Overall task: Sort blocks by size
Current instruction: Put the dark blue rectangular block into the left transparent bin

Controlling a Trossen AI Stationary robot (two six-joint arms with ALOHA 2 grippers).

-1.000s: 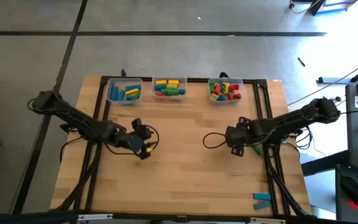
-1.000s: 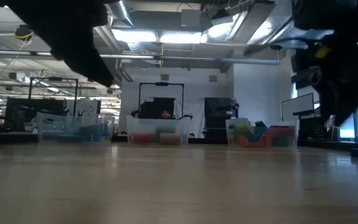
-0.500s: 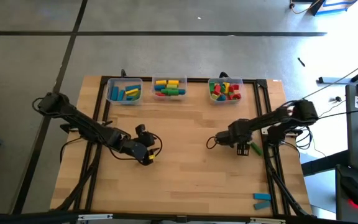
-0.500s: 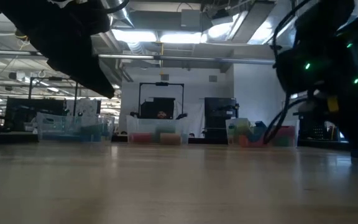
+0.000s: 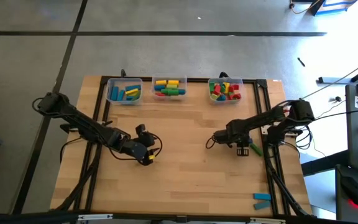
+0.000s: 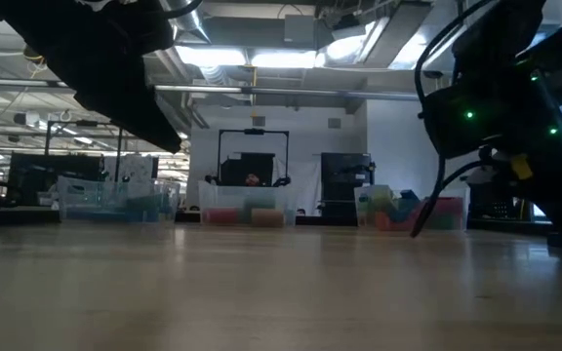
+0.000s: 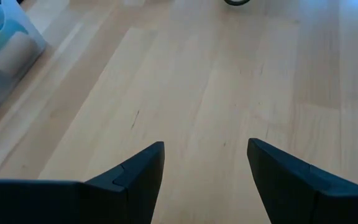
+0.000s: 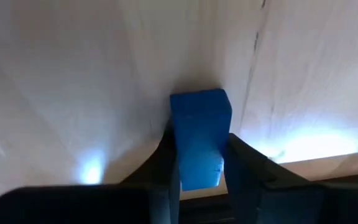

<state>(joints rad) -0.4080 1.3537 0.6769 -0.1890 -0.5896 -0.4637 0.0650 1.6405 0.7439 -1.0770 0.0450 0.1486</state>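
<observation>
Right gripper (image 5: 242,149) down at the table (image 5: 185,186) near its right edge, fingers (image 8: 244,168) clamped on a blue block (image 8: 197,138), which stands between the two pads and pokes out past their tips just above the wood. Just beside that gripper in the high view, a green block (image 5: 255,148) lying on the table by the dark frame rail. Farther toward the front right corner, two more blocks side by side, one blue (image 5: 261,196) and one teal (image 5: 261,204). Left gripper (image 5: 145,155) over the left-centre of the table, well apart from every block, jaws spread wide with only bare wood showing between the fingertips (image 7: 143,169) (a corner of a bin with coloured pieces sits at the edge of that wrist picture). Along the far edge, three clear bins in a row: left bin (image 5: 124,91) with mostly blue pieces, middle bin (image 5: 169,87) with yellow, green, red and blue ones, right bin (image 5: 225,90) with mostly red, some yellow and green. In the low view, the same bins seen as a row across the far side of the table.
</observation>
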